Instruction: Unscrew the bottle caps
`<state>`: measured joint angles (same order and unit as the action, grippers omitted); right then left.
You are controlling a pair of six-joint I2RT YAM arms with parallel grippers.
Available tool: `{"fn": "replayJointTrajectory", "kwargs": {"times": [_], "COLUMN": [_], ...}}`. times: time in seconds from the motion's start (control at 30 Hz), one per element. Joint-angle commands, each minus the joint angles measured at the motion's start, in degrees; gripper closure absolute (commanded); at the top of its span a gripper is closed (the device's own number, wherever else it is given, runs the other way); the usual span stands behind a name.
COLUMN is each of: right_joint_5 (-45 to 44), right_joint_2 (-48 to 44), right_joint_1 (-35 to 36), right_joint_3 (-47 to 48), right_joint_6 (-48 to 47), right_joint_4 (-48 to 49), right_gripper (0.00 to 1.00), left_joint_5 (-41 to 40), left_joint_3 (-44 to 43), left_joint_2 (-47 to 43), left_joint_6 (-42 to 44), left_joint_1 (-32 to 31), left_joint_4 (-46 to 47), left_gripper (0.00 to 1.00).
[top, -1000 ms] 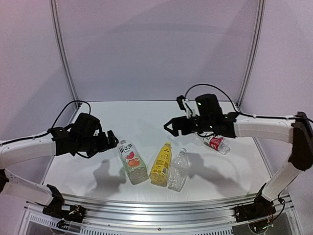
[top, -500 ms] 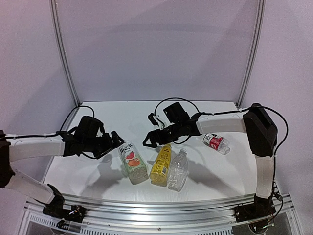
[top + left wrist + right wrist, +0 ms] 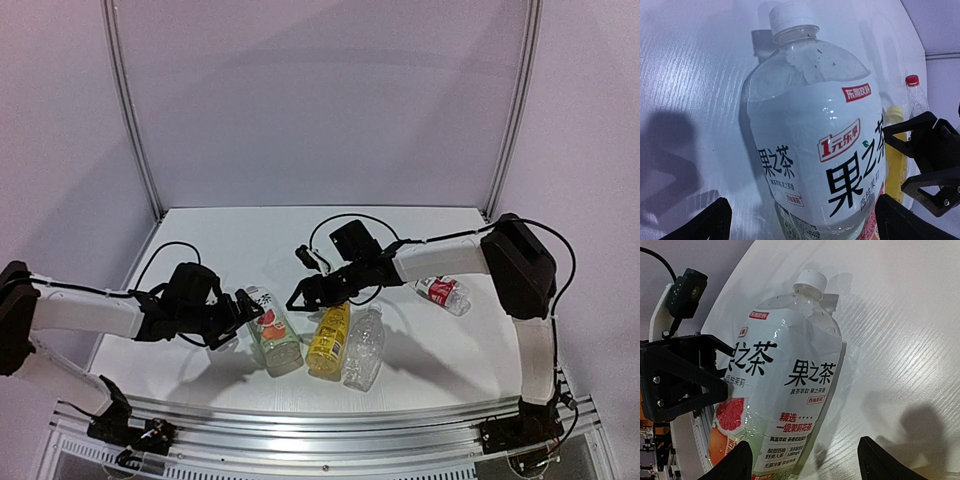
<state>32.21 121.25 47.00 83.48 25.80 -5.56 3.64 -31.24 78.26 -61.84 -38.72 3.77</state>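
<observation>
The fruit-label bottle (image 3: 272, 335) lies on the table (image 3: 200, 250), its white cap (image 3: 790, 17) pointing away from the arm bases. My left gripper (image 3: 238, 314) is open at the bottle's left side. In the left wrist view (image 3: 805, 227) its fingers stand either side of the bottle's body (image 3: 815, 150). My right gripper (image 3: 299, 297) is open and empty just right of the bottle's neck. In the right wrist view (image 3: 807, 467) one finger (image 3: 735, 465) is over the label (image 3: 785, 390) and the cap (image 3: 810, 280) lies ahead. The yellow bottle (image 3: 328, 340), the clear plain bottle (image 3: 365, 345) and the red-label bottle (image 3: 441, 293) lie to the right.
A red cap (image 3: 911, 80) shows on a clear bottle beyond the yellow bottle (image 3: 895, 160). The two grippers are close together over the fruit-label bottle. Metal frame posts (image 3: 130, 120) stand at the back corners. The table's front rail (image 3: 320, 420) runs along the near edge.
My right arm has swung left, from beside the red-label bottle to the fruit-label bottle's neck. My left gripper has moved right and nearer, up to that bottle's side.
</observation>
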Motion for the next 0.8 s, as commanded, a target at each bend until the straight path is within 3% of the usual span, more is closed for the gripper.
{"fn": "replayJointTrajectory", "kwargs": {"times": [0.0,0.5,0.77], "right_joint_5": [3.2,8.3,5.0], "right_joint_2": [2.9,4.0,7.6], "right_joint_1": [1.2,3.5,3.6], "right_joint_3": [1.6,2.3,4.5], "right_joint_6": [0.1,-0.6,1.0], "right_joint_4": [-0.2,1.1,-2.8], "right_gripper": [0.26,0.19,0.35], "left_joint_5": [2.4,5.7,5.2], "left_joint_3": [2.8,5.7,8.3], "left_joint_2": [-0.8,5.3,6.0], "left_joint_6": [0.2,-2.3,-4.2], "left_joint_1": [0.2,0.6,0.6], "left_joint_4": [9.5,21.5,24.6], "left_gripper": [0.01,0.01,0.01]}}
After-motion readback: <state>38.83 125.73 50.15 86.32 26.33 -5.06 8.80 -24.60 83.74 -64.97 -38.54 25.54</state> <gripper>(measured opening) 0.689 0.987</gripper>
